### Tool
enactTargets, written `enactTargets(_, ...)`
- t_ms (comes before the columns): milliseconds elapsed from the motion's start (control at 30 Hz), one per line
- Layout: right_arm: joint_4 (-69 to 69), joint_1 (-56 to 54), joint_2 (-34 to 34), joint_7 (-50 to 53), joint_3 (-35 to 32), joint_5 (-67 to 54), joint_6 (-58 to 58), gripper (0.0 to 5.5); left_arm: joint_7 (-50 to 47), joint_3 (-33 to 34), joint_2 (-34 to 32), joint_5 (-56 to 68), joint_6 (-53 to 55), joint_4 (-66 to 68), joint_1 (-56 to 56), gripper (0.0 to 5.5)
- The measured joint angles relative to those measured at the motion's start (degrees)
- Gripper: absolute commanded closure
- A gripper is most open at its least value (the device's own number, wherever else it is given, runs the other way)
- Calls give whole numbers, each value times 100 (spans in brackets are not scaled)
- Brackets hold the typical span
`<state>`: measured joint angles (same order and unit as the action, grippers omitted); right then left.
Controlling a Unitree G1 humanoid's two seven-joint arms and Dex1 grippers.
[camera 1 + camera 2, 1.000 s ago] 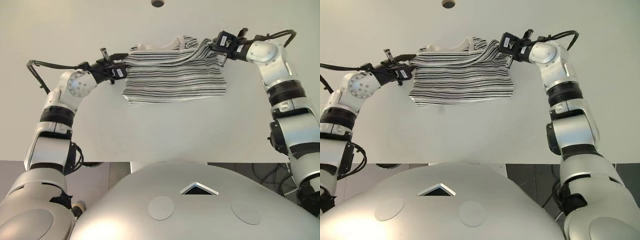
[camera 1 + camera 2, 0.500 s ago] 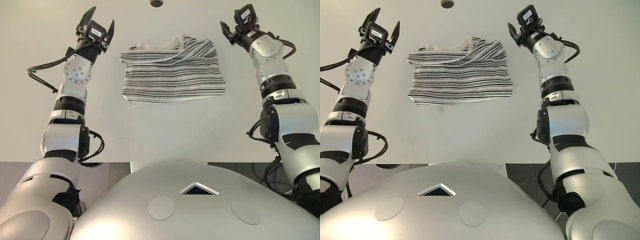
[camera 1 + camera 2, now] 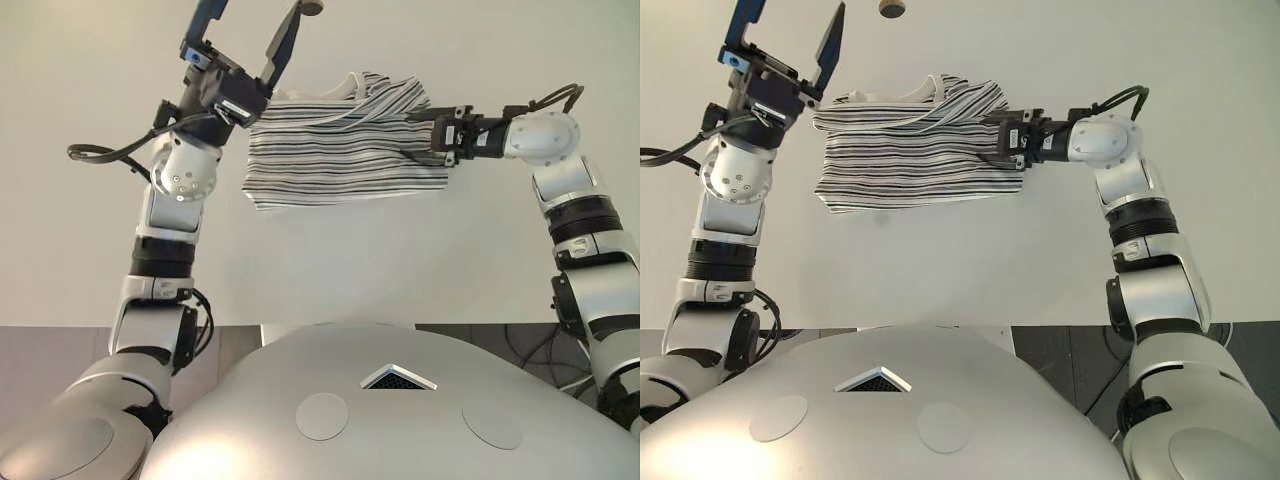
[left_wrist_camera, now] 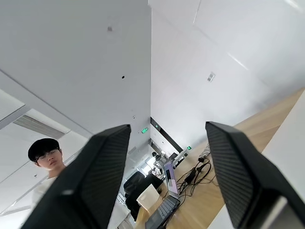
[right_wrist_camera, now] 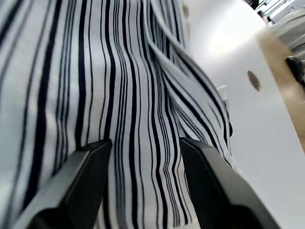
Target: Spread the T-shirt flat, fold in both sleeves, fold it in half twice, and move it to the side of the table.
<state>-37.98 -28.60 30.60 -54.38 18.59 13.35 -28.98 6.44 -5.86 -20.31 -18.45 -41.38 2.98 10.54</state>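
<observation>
The black-and-white striped T-shirt [image 3: 340, 140] lies on the white table [image 3: 320, 260], collar at the far side, sleeves folded in over the body so it forms a rough rectangle. My left gripper [image 3: 245, 25] is lifted high above the shirt's left far corner, open and pointing up, holding nothing; its fingers [image 4: 238, 176] stand wide apart against the ceiling. My right gripper [image 3: 415, 135] lies level over the shirt's right edge, open, with the striped cloth [image 5: 119, 95] just beneath and between its fingertips [image 5: 76, 186].
A small round hole [image 3: 315, 6] sits in the table at the far edge behind the collar. Bare tabletop stretches left, right and in front of the shirt, down to the near edge [image 3: 300, 322].
The left gripper has risen and tipped upward, closer to the camera. The right gripper has come down from beside the far right corner onto the shirt's right edge. The shirt has not shifted.
</observation>
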Motion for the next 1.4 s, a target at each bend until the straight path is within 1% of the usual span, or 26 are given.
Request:
enactTargets(133,-841,-726,-374,581,422,618,-206,282,24,-92,49,-34,183,-325,-171,260)
enactTargets(200,-1110,-979,-427,700,687,887,-355,282,28,-94,51,-34,236,-336,-230,260)
enactTargets(367,-1395,-1406,-218,588,1267,1184,-683,282,-3,-30,48,-31,399,-354,-373,260)
enactTargets(433,-1464,-1447,-45,555,1340,1186,-733,282,-13,9,48,-27,481,-359,-423,260)
enactTargets(500,-1471,-1454,473,372,1422,1184,-779,282,-18,68,45,-25,501,-391,-495,260)
enactTargets(600,-1461,-1319,1795,-201,1569,1352,-799,282,-39,234,21,-21,606,-502,-600,260)
enactTargets(633,-1428,-1141,2247,-349,1581,1371,-828,282,-47,296,15,-16,622,-544,-639,260)
enactTargets(733,-1019,-431,3275,-670,1584,1332,-869,282,-62,398,9,-15,704,-586,-733,260)
enactTargets(833,810,893,4322,-1214,1555,551,-446,282,-68,417,12,-17,743,-588,-761,260)
enactTargets(900,2077,1337,4525,-1544,1559,77,113,282,-70,424,13,-18,748,-587,-763,260)
enactTargets(967,3096,1351,4269,-1834,1575,-300,669,282,-73,435,14,-19,775,-587,-762,260)
enactTargets(1033,3985,1198,3353,-1998,1592,-916,1347,282,-75,445,16,-20,862,-588,-758,260)
enactTargets(1067,4116,1141,2930,-1969,1634,-1065,1526,282,-74,449,15,-20,864,-588,-757,260)
enactTargets(1100,4231,1104,2301,-1828,1743,-1191,1760,282,-75,451,14,-19,866,-588,-753,260)
enactTargets(1133,4254,1095,1447,-1488,1826,-1218,2268,282,-75,484,5,-21,893,-587,-750,260)
enactTargets(1167,4219,1090,877,-1161,1873,-1204,2726,282,-75,519,-2,-25,976,-587,-744,260)
enactTargets(1200,4185,1070,166,-624,1875,-1168,3463,282,-75,553,-19,-38,1067,-584,-714,260)
enactTargets(1233,4237,1045,-227,-279,1786,-1161,3999,282,-75,559,-34,-56,1114,-584,-676,260)
enactTargets(1267,4333,1015,-365,-116,1717,-1163,4303,282,-72,556,-49,-85,1127,-584,-659,260)
enactTargets(1333,5006,1046,-769,400,1372,-1315,5485,282,-40,447,-89,-242,1214,-536,-572,260)
enactTargets(1400,5402,1123,-894,653,1302,-1320,5965,282,121,200,-128,-270,1198,-489,-480,260)
